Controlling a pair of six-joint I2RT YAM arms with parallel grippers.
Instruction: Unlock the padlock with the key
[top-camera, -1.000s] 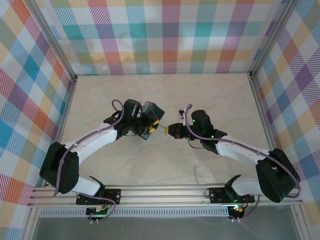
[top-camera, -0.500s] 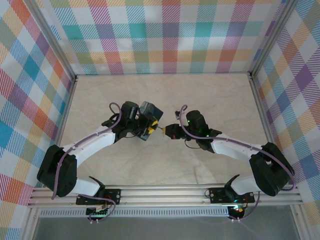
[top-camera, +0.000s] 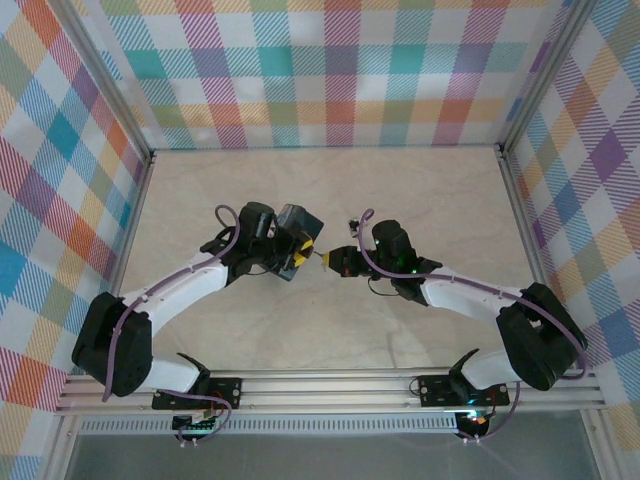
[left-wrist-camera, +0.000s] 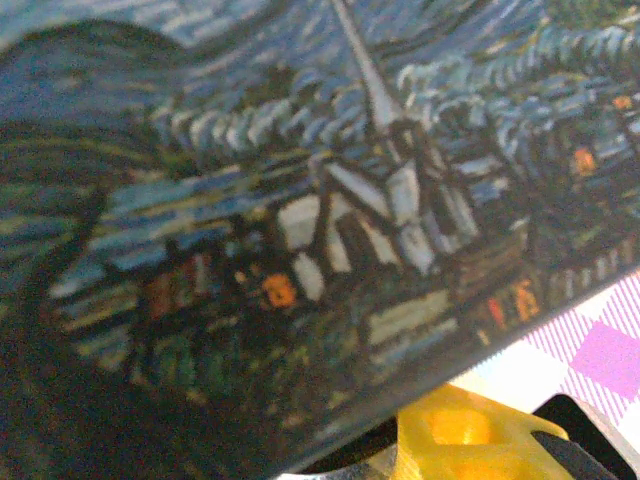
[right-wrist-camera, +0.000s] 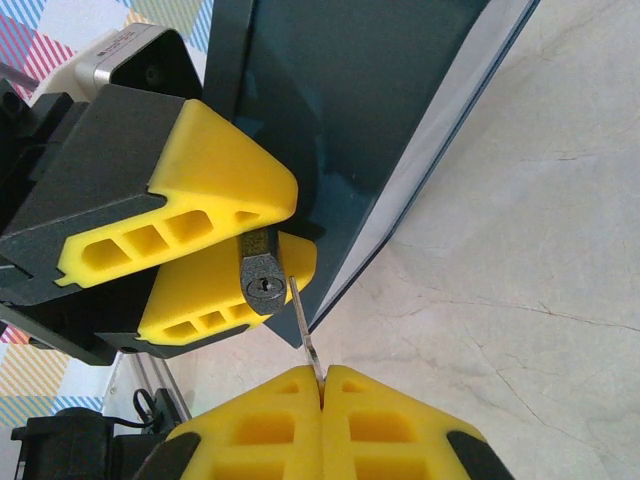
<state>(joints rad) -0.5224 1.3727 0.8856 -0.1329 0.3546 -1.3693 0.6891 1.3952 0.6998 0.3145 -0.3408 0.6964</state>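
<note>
The small dark padlock (right-wrist-camera: 264, 276) is pinched between the yellow fingers (right-wrist-camera: 222, 186) of my left gripper (top-camera: 299, 258), its keyhole facing the right wrist camera. It hangs from the dark blue starry-night box (left-wrist-camera: 300, 200), which the left gripper holds tilted off the table (top-camera: 300, 226). My right gripper (right-wrist-camera: 322, 374) is shut on the thin silvery key (right-wrist-camera: 303, 322). The key's tip sits at the padlock's right edge, just beside the keyhole and not inside it. In the top view the right gripper (top-camera: 331, 258) nearly meets the left one.
The marble-look table (top-camera: 420, 200) has bare room all round the two grippers. Plaid walls (top-camera: 330, 70) and an aluminium frame close the far and side edges. A yellow finger (left-wrist-camera: 462, 440) shows under the box in the left wrist view.
My right gripper has moved left with the key, closing the gap to the padlock. The left arm has shifted slightly, still holding the padlock and box.
</note>
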